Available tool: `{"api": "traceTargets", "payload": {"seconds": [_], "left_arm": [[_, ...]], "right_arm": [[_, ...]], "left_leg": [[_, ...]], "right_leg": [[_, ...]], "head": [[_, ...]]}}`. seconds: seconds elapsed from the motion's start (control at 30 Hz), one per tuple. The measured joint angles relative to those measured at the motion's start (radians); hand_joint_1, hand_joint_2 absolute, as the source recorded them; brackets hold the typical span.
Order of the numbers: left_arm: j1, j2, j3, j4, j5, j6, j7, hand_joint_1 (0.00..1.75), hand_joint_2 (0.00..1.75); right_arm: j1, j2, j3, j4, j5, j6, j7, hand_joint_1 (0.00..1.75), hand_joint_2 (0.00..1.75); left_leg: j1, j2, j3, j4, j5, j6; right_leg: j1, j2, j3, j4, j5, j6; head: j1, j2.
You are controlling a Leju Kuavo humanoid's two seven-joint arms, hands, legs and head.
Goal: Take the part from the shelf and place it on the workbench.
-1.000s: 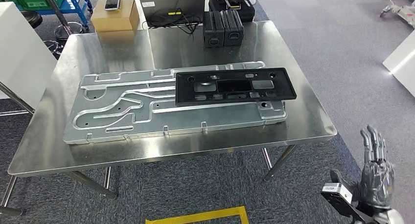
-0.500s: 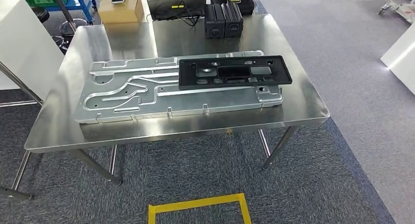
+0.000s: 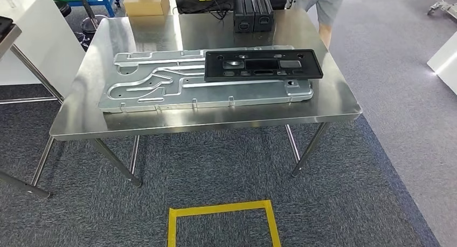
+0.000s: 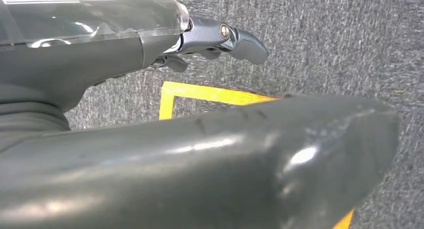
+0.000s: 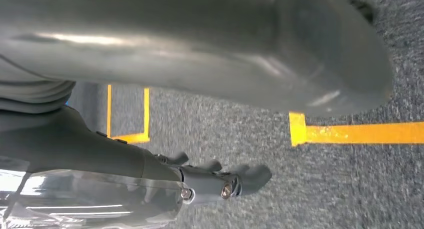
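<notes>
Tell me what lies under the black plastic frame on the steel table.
The black frame rests on the right end of a large stamped metal panel, which lies flat on the table. The panel's ribs show beside it; the part beneath the frame is covered.

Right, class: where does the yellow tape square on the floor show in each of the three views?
Head view: the yellow tape square lies low and central, on the grey carpet in front of the table.
Left wrist view: one corner shows between the left hand thumb and fingers.
Right wrist view: yellow tape, likely the same square, runs past the right hand thumb.
Shared landmark: the grey carpet.
</notes>
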Motion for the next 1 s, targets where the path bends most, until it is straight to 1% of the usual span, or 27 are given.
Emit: {"api": "traceTargets", "payload": {"seconds": [0.03,0.07,0.1,0.17,0.2,0.23,0.27,0.3,0.33,0.37,0.4,0.43,0.47,0.53,0.57,0.6,0.67,0.7,0.73,0.77,0.8,0.83,0.87,0.9,0.93,0.97,1.0], "left_arm": [[0.001,0.001,0.000,0.000,-0.001,0.000,0.001,0.00,0.00],[0.001,0.003,-0.002,0.000,-0.004,-0.001,0.002,0.00,0.00],[0.001,0.004,-0.003,0.000,-0.006,-0.001,0.003,0.00,0.00],[-0.001,0.004,-0.007,0.000,-0.010,-0.002,0.005,0.00,0.00],[-0.001,0.004,-0.009,0.000,-0.011,-0.002,0.006,0.00,0.00],[-0.002,0.004,-0.011,0.000,-0.012,-0.002,0.006,0.00,0.00],[-0.002,0.004,-0.014,0.000,-0.013,-0.002,0.006,0.00,0.00],[-0.002,0.004,-0.016,0.000,-0.013,-0.002,0.006,0.00,0.00],[-0.002,0.004,-0.019,0.000,-0.014,-0.002,0.006,0.00,0.00],[-0.004,0.004,-0.020,0.000,-0.014,-0.002,0.006,0.00,0.00],[-0.007,0.004,-0.022,0.000,-0.014,-0.002,0.007,0.00,0.00],[-0.009,0.004,-0.022,0.000,-0.015,-0.002,0.007,0.00,0.00],[-0.011,0.004,-0.023,0.000,-0.015,-0.002,0.007,0.00,0.00],[-0.011,0.004,-0.023,0.000,-0.015,-0.003,0.008,0.00,0.00],[-0.011,0.004,-0.023,0.000,-0.015,-0.003,0.008,0.00,0.00],[-0.012,0.003,-0.023,0.000,-0.015,-0.003,0.008,0.00,0.00],[-0.013,0.003,-0.023,0.000,-0.015,-0.003,0.008,0.00,0.00],[-0.013,0.003,-0.023,0.000,-0.015,-0.003,0.008,0.00,0.00],[-0.012,0.003,-0.023,0.000,-0.015,-0.003,0.008,0.00,0.00],[-0.012,0.003,-0.023,0.000,-0.015,-0.003,0.008,0.00,0.00],[-0.012,0.003,-0.023,0.000,-0.015,-0.003,0.008,0.00,0.00],[-0.013,0.002,-0.023,0.000,-0.016,-0.003,0.008,0.00,0.00],[-0.013,0.002,-0.023,0.000,-0.017,-0.003,0.008,0.00,0.00],[-0.013,0.001,-0.023,0.000,-0.018,-0.003,0.008,0.00,0.00],[-0.014,0.000,-0.023,0.001,-0.019,-0.004,0.009,0.00,0.00],[-0.014,-0.002,-0.023,0.001,-0.019,-0.004,0.010,0.00,0.00],[-0.015,-0.003,-0.023,0.001,-0.020,-0.005,0.012,0.00,0.00]], "right_arm": [[-0.003,0.005,-0.003,0.005,0.001,0.003,0.011,0.00,0.00],[-0.005,0.009,-0.005,0.009,0.003,0.006,0.020,0.00,0.00],[-0.005,0.014,-0.006,0.013,0.004,0.009,0.026,0.00,0.00],[-0.004,0.020,-0.009,0.019,0.007,0.018,0.035,0.00,0.00],[-0.003,0.023,-0.010,0.021,0.010,0.023,0.039,0.00,0.00],[-0.002,0.027,-0.010,0.025,0.014,0.028,0.044,0.00,0.00],[-0.002,0.029,-0.010,0.027,0.018,0.033,0.048,0.00,0.00],[-0.003,0.032,-0.010,0.030,0.022,0.037,0.053,0.00,0.00],[-0.003,0.035,-0.010,0.032,0.025,0.041,0.058,0.00,0.00],[-0.004,0.038,-0.010,0.033,0.028,0.044,0.064,0.00,0.00],[-0.005,0.041,-0.010,0.034,0.031,0.047,0.069,0.00,0.00],[-0.006,0.043,-0.010,0.035,0.033,0.048,0.074,0.00,0.00],[-0.007,0.045,-0.010,0.036,0.035,0.049,0.077,0.00,0.00],[-0.006,0.046,-0.010,0.038,0.036,0.052,0.079,0.00,0.00],[-0.006,0.046,-0.010,0.038,0.037,0.053,0.079,0.00,0.00],[-0.006,0.046,-0.010,0.039,0.037,0.053,0.080,0.00,0.00],[-0.006,0.047,-0.010,0.040,0.037,0.053,0.081,0.00,0.00],[-0.006,0.047,-0.010,0.041,0.037,0.053,0.082,0.00,0.00],[-0.006,0.047,-0.010,0.041,0.037,0.053,0.082,0.00,0.00],[-0.006,0.047,-0.010,0.042,0.037,0.053,0.082,0.00,0.00],[-0.006,0.047,-0.010,0.042,0.037,0.054,0.082,0.00,0.00],[-0.006,0.047,-0.010,0.042,0.037,0.055,0.082,0.00,0.00],[-0.008,0.047,-0.010,0.042,0.038,0.057,0.083,0.00,0.00],[-0.009,0.047,-0.010,0.042,0.038,0.060,0.085,0.00,0.00],[-0.011,0.047,-0.010,0.042,0.038,0.064,0.087,0.00,0.00],[-0.013,0.047,-0.010,0.042,0.039,0.067,0.090,0.00,0.00],[-0.013,0.047,-0.010,0.042,0.039,0.069,0.091,0.00,0.00]], "left_leg": [[0.002,0.001,-0.006,0.004,-0.003,-0.006],[0.004,0.005,-0.017,0.021,-0.025,-0.010],[0.006,0.010,-0.031,0.055,-0.065,-0.014],[0.011,0.022,-0.064,0.174,-0.170,-0.021],[0.012,0.024,-0.075,0.238,-0.202,-0.024],[0.013,0.025,-0.076,0.282,-0.209,-0.027],[0.013,0.026,-0.060,0.295,-0.193,-0.029],[0.013,0.027,-0.027,0.270,-0.162,-0.029],[0.013,0.028,0.024,0.211,-0.136,-0.028],[0.012,0.029,0.085,0.130,-0.131,-0.025],[0.009,0.029,0.136,0.057,-0.137,-0.020],[0.007,0.029,0.170,0.003,-0.150,-0.014],[0.004,0.029,0.184,-0.025,-0.160,-0.007],[0.003,0.031,0.172,-0.032,-0.147,0.010],[0.004,0.034,0.163,-0.033,-0.135,0.020],[0.006,0.037,0.150,-0.035,-0.122,0.028],[0.006,0.039,0.119,-0.036,-0.096,0.038],[0.005,0.040,0.104,-0.034,-0.084,0.038],[0.004,0.040,0.088,-0.031,-0.073,0.037],[0.004,0.041,0.071,-0.027,-0.063,0.035],[0.004,0.041,0.054,-0.022,-0.053,0.033],[0.004,0.041,0.038,-0.016,-0.044,0.030],[0.003,0.040,0.024,-0.010,-0.036,0.027],[0.002,0.040,0.014,-0.004,-0.030,0.023],[0.001,0.039,0.007,0.002,-0.023,0.017],[0.001,0.039,0.002,0.005,-0.015,0.011],[0.002,0.039,-0.002,0.006,-0.007,0.005]], "right_leg": [[0.000,-0.004,-0.008,-0.002,0.010,-0.007],[-0.002,-0.008,-0.018,-0.003,0.021,-0.015],[-0.004,-0.012,-0.031,-0.005,0.034,-0.021],[-0.002,-0.021,-0.061,-0.003,0.056,-0.027],[-0.001,-0.024,-0.078,-0.001,0.067,-0.026],[0.000,-0.028,-0.096,0.004,0.078,-0.025],[0.000,-0.030,-0.115,0.009,0.088,-0.024],[0.000,-0.032,-0.133,0.015,0.097,-0.021],[-0.001,-0.033,-0.149,0.022,0.106,-0.018],[0.000,-0.034,-0.162,0.030,0.112,-0.014],[0.001,-0.035,-0.170,0.035,0.119,-0.009],[0.001,-0.036,-0.174,0.038,0.126,-0.004],[0.001,-0.037,-0.175,0.039,0.134,0.002],[-0.001,-0.036,-0.179,0.039,0.145,0.014],[-0.002,-0.034,-0.187,0.050,0.129,0.019],[-0.004,-0.031,-0.199,0.079,0.093,0.023],[-0.007,-0.027,-0.233,0.193,-0.017,0.030],[-0.009,-0.027,-0.247,0.260,-0.056,0.033],[-0.011,-0.027,-0.253,0.311,-0.070,0.036],[-0.012,-0.027,-0.244,0.334,-0.058,0.038],[-0.013,-0.027,-0.217,0.321,-0.031,0.038],[-0.014,-0.026,-0.172,0.272,-0.003,0.037],[-0.014,-0.025,-0.111,0.197,0.011,0.033],[-0.012,-0.023,-0.051,0.115,0.009,0.029],[-0.009,-0.021,-0.007,0.049,-0.002,0.024],[-0.006,-0.020,0.018,0.008,-0.013,0.019],[-0.003,-0.020,0.022,-0.009,-0.015,0.012]], "head": [[0.000,0.000],[0.000,0.000],[0.000,0.000],[0.000,0.000],[0.000,0.000],[0.000,0.000],[0.000,0.000],[0.000,0.000],[0.000,0.000],[0.000,0.000],[0.000,0.000],[0.000,0.000],[0.000,0.000],[0.000,0.000],[0.000,0.000],[0.000,0.000],[0.000,0.000],[0.000,0.000],[0.000,0.000],[0.000,0.000],[0.000,0.000],[0.000,0.000],[0.000,0.000],[0.000,0.000],[0.000,0.000],[0.000,0.000],[0.000,0.000]]}}
